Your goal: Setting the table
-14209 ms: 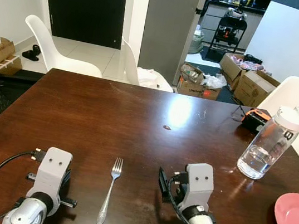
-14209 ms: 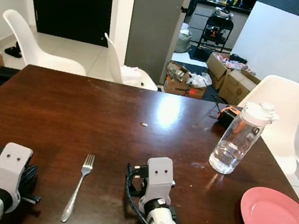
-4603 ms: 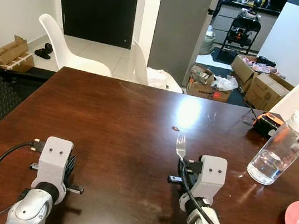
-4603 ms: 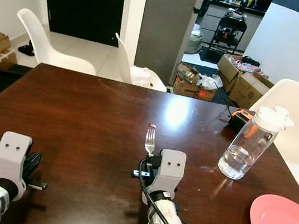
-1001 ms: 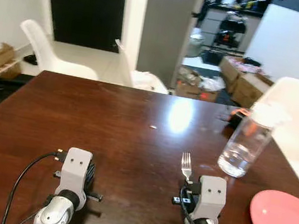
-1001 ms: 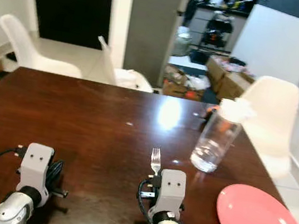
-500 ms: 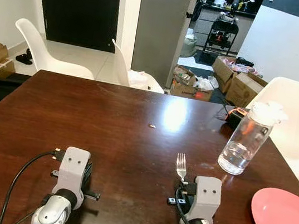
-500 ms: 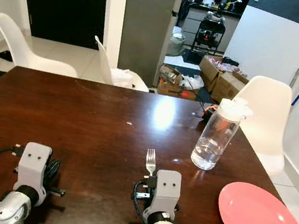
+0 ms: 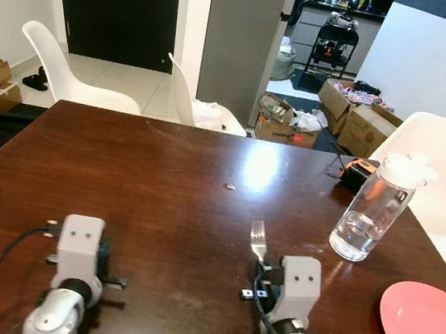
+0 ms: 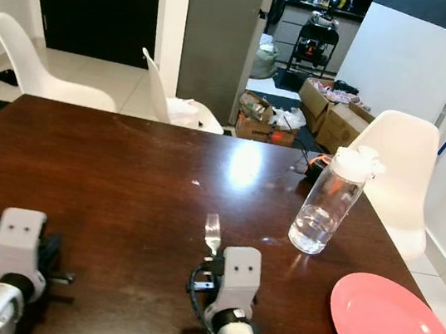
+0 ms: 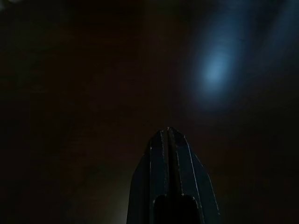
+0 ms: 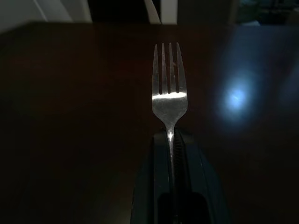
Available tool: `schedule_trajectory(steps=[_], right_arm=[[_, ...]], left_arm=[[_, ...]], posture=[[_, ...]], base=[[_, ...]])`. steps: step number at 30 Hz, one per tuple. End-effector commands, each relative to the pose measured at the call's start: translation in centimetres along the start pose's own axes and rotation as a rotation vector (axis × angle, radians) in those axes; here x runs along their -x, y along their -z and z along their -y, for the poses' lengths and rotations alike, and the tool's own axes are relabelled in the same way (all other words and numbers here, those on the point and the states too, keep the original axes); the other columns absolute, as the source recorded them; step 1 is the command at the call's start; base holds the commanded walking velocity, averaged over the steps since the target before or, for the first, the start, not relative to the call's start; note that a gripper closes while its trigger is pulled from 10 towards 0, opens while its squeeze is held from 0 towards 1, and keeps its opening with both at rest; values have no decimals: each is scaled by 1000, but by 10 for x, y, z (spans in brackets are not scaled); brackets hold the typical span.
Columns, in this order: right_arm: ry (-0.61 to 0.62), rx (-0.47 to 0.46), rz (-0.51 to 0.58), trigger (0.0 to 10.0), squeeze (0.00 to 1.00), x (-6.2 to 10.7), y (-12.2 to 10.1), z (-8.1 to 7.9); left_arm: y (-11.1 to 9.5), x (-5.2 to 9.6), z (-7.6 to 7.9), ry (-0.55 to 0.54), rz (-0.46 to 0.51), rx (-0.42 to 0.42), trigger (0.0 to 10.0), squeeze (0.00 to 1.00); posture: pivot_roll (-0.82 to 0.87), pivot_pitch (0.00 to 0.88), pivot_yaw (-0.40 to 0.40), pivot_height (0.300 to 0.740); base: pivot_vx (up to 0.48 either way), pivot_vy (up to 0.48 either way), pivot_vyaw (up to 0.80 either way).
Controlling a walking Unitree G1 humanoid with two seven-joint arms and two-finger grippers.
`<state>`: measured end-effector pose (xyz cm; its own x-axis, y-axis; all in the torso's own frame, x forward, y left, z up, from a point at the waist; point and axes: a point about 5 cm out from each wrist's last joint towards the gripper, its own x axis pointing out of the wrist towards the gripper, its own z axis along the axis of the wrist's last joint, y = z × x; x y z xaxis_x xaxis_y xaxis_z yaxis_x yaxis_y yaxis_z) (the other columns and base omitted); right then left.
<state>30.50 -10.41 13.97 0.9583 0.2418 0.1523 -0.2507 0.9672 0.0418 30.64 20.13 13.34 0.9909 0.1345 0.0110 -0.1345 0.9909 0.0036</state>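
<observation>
The fork is clamped in my right claw, its tines sticking up and forward past the claw, above the desk near its front edge. In the left eye view the pink plate lies well off to my right, by the desk's right front corner, with bare wood between it and the claw. So the place for the fork, as I judge it, is beside the plate's near-left rim, and the move is a sideways carry to the right. My right arm is the nearer one by far. My left claw hovers over the front left part of the desk, far from the plate.

In the right eye view the water bottle stands beyond the plate toward the right edge, farther back than my claw, so I think it stays out of a straight sideways path. The fork's long axis runs from me toward the far edge, which already suits a setting beside the plate.

In the left wrist view my left claw's fingers are pressed together, holding nothing, over dark wood.

In the right wrist view the fork's handle runs straight down between my right claw's fingers, which grip it just below the neck. Its tines point along the claw's own line, neither skewed nor rolled.
</observation>
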Motion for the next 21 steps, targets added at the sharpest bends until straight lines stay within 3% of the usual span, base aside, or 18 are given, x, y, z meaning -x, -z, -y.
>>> schedule_trajectory(steps=[1,7,14,18,20,21], right_arm=[[-13,-35,-10,10000,0,-1,1,-4],[47,-177,-119,10000,0,-3,12,0],[49,-65,-183,10000,0,-4,4,5],[48,-52,-215,10000,0,-5,3,5],[92,-52,-321,10000,0,-2,7,9],[92,-52,-321,10000,0,-2,7,9]], left_arm=[[1,1,-1,-17,-8,8,10000,0],[6,4,-3,-27,-34,-4,10000,0],[10,10,0,-20,-45,-13,10000,0],[9,11,3,-9,-45,-15,10000,0],[7,14,7,27,-41,-22,10000,0],[7,14,7,27,-41,-22,10000,0]], posture=[[51,123,36,740],[53,134,34,740],[50,137,29,740],[54,138,30,740],[42,149,26,740],[42,149,26,740]], base=[[0,0,0],[0,0,0],[0,0,0],[0,0,0],[0,0,0],[0,0,0]])
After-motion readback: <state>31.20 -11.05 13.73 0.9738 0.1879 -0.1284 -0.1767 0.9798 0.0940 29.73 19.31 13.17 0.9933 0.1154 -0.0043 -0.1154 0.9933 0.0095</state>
